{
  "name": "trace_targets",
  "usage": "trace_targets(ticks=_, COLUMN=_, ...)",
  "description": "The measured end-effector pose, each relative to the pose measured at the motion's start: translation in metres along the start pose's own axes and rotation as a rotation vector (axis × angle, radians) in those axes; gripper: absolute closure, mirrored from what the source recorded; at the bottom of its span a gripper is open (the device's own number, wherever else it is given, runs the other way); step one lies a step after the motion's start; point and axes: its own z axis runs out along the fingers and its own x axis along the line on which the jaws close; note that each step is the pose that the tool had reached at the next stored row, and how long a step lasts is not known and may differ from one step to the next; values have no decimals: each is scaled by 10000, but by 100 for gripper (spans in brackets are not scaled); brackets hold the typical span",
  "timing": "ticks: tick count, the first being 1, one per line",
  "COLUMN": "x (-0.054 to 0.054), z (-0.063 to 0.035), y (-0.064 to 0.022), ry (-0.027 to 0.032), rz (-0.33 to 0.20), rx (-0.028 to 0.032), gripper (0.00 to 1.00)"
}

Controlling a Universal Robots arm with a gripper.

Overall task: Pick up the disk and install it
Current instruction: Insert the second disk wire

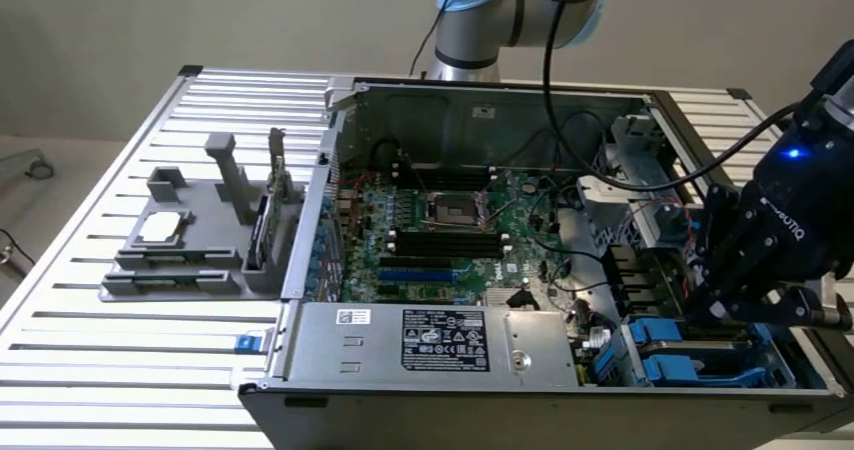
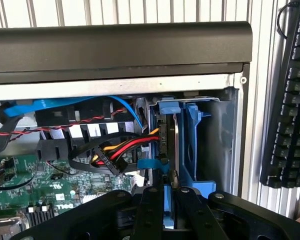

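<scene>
One disk [image 2: 171, 150] stands on edge inside the drive bay of the open computer case [image 1: 400, 365], in the case's corner at the exterior view's lower right. In the wrist view the disk presents a thin silver-grey metal edge, bordered by its bright blue plastic carrier; a blue tab sits at the far end of the carrier and blue plastic bay walls flank it on both sides. In the exterior view the blue carrier parts [image 1: 681, 355] appear just below the gripper [image 1: 727, 315].

The gripper is lowered into the bay with its black fingers [image 2: 150, 210] nearly together, not clamped on the disk or its carrier.

The case lies open on a slatted metal table [image 1: 107, 370]. It contains a green motherboard [image 1: 441, 240], a grey power supply [image 1: 441, 340] with a white label, and a bundle of red, yellow and black cables [image 2: 115, 155] that ends just beside the bay.

A grey fixture tray [image 1: 174, 260] sits on the table at the exterior view's left, close to the case, carrying a small square silver chip [image 1: 160, 227]. A black keyboard [image 2: 290, 100] lies beside the case.
</scene>
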Motion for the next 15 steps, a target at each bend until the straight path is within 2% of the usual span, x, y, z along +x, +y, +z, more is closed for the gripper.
trace_targets(ticks=15, x=4, z=27, y=28, ry=121, rz=485, rx=47, gripper=84)
